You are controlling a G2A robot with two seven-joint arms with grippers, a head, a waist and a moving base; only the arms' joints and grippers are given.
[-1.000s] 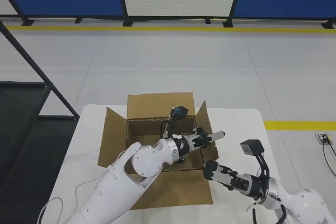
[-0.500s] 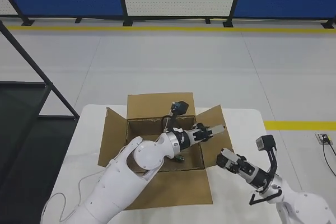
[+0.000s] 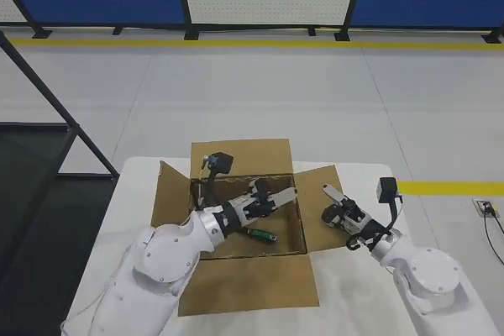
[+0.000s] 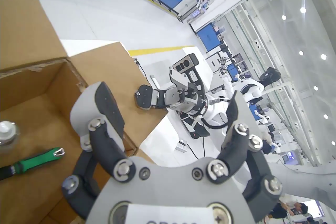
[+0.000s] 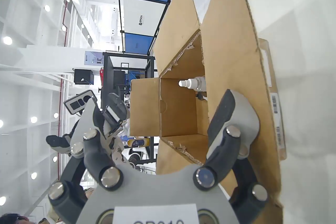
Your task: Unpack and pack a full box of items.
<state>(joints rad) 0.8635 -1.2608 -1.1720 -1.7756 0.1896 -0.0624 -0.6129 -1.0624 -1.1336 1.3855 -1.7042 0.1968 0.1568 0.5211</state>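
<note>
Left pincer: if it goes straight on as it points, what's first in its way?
Probably the right pincer, just ahead of the open left pincer; the right pincer sits over the box's right flap. Height is unclear.

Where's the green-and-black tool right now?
The green-and-black tool lies on the cardboard box's floor, right of centre, near the spray bottle, with the left gripper hovering over the box beside it.

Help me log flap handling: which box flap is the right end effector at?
The flap on the robot's right side: the open right end effector is over it; the far flap, left flap and near flap lie away from it.
</note>
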